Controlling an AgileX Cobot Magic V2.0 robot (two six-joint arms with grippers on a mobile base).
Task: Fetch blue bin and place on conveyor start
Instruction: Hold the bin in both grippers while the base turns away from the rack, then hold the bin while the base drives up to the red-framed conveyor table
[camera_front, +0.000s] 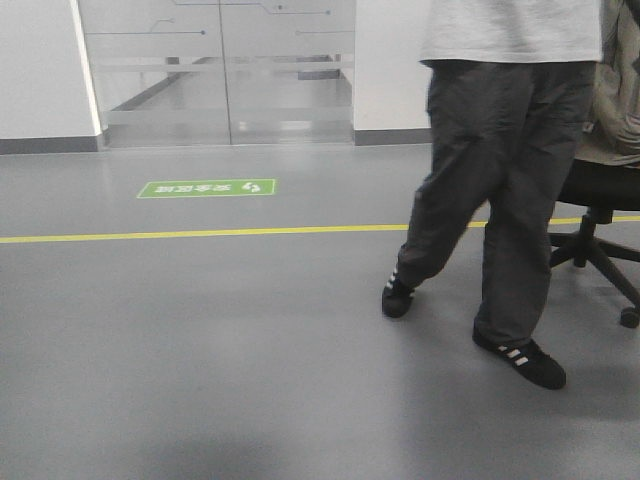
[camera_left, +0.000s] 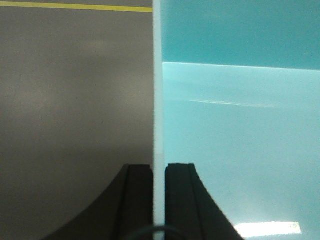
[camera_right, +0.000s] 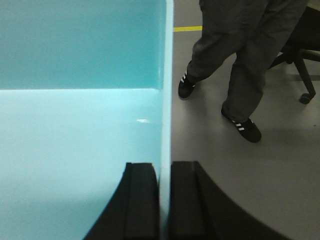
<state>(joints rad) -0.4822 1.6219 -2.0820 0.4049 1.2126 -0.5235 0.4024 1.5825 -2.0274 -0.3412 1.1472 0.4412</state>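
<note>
The blue bin (camera_left: 240, 125) is a light cyan tub held between both arms above the grey floor. My left gripper (camera_left: 159, 167) is shut on its left wall, one black finger outside and one inside. In the right wrist view the blue bin (camera_right: 80, 115) fills the left half, and my right gripper (camera_right: 165, 165) is shut on its right wall the same way. The bin's inside looks bare. The conveyor start is out of view. Neither gripper nor the bin shows in the front view.
A person in dark trousers and black shoes (camera_front: 500, 200) stands ahead on the right, also in the right wrist view (camera_right: 235, 65). A black office chair (camera_front: 600, 230) is beside them. A yellow floor line (camera_front: 200, 234), a green floor sign (camera_front: 206, 188) and glass doors (camera_front: 220, 70) lie ahead.
</note>
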